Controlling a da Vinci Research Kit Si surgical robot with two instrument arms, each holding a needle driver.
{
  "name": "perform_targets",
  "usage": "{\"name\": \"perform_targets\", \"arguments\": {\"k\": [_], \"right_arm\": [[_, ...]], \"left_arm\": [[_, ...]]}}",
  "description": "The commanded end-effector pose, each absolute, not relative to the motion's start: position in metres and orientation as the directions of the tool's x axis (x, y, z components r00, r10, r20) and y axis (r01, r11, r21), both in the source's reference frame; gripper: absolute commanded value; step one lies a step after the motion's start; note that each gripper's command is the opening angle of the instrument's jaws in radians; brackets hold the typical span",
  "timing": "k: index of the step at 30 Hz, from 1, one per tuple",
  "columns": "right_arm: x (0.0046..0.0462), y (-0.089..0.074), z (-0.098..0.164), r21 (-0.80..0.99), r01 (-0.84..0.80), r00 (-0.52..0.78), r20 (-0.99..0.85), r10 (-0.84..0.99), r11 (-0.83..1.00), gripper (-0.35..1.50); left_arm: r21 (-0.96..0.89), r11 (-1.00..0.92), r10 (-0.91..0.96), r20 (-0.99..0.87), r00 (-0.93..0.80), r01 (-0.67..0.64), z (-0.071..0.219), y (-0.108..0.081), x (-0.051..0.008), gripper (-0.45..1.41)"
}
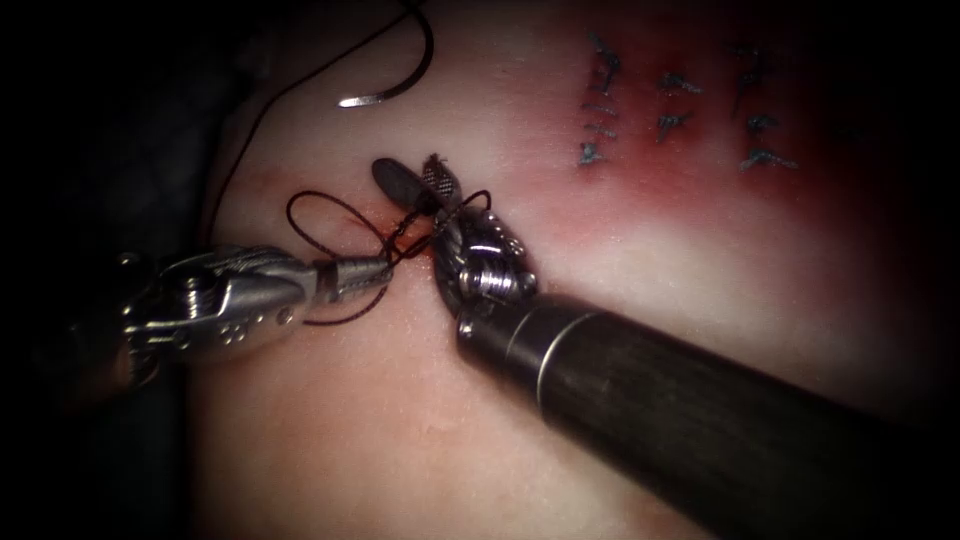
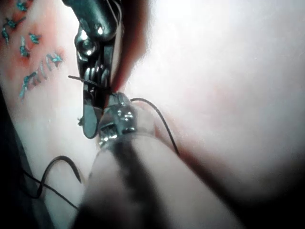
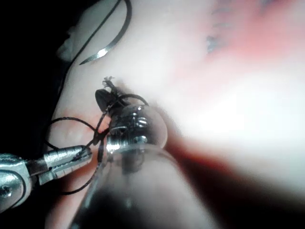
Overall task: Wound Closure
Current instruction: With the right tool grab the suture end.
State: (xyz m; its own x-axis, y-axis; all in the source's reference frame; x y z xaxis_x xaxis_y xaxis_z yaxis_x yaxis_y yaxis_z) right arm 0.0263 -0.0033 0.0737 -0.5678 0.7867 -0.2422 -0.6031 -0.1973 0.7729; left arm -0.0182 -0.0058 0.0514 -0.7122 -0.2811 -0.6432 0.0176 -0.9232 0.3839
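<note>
The left tool (image 1: pixel 378 268) reaches in from the left with its jaws shut on the dark thread (image 1: pixel 322 208), just left of the cut (image 1: pixel 428 248); it is also seen from the right wrist (image 3: pixel 85 153). The right tool (image 1: pixel 408 168) lies over the cut with its jaws open, and thread loops wrap around its neck. A short frayed thread end (image 1: pixel 434 160) sticks up by one jaw. The curved needle (image 1: pixel 405 84) lies free on the tissue (image 1: pixel 380 420) behind both tools, held by neither and not in the tissue. It appears again as the needle (image 3: pixel 116 36) in the right wrist view.
Red fluid (image 1: pixel 405 235) wets the cut under the tools. Blue-green marks (image 1: pixel 672 100) dot the reddened tissue at the back right. The right tool's thick shaft (image 1: pixel 700 410) crosses the front right. Thread (image 1: pixel 250 130) trails from the needle down the tissue's left edge.
</note>
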Motion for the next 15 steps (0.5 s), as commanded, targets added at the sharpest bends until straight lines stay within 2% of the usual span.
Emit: {"name": "perform_targets", "arguments": {"k": [1,7,8,9,11,15], "right_arm": [[0.0263,-0.0031,0.0736,0.756,-0.618,-0.576,-0.247,0.78,-0.217,-0.35],[0.025,-0.0027,0.0729,0.735,-0.661,-0.547,-0.335,0.767,-0.15,-0.35],[0.025,-0.0026,0.0729,0.732,-0.67,-0.533,-0.36,0.765,-0.122,0.09],[0.0249,-0.002,0.0731,0.729,-0.677,-0.531,-0.386,0.754,-0.103,1.23],[0.0249,-0.0016,0.0732,0.727,-0.679,-0.529,-0.392,0.753,-0.099,1.37],[0.0246,-0.001,0.0738,0.744,-0.665,-0.515,-0.387,0.765,-0.072,1.45]], "left_arm": [[0.387,-0.922,-0.283,-0.64,-0.714,0.018,0.0518,-0.0052,-0.0184,-0.35],[0.387,-0.922,-0.284,-0.638,-0.715,0.021,0.052,-0.005,-0.0178,-0.35],[0.387,-0.922,-0.284,-0.638,-0.716,0.021,0.052,-0.005,-0.0179,-0.35],[0.388,-0.922,-0.284,-0.637,-0.716,0.02,0.0521,-0.0051,-0.0179,-0.35],[0.388,-0.922,-0.283,-0.637,-0.717,0.02,0.0521,-0.0051,-0.018,-0.35],[0.386,-0.922,-0.284,-0.637,-0.717,0.023,0.052,-0.0051,-0.018,-0.35]]}}
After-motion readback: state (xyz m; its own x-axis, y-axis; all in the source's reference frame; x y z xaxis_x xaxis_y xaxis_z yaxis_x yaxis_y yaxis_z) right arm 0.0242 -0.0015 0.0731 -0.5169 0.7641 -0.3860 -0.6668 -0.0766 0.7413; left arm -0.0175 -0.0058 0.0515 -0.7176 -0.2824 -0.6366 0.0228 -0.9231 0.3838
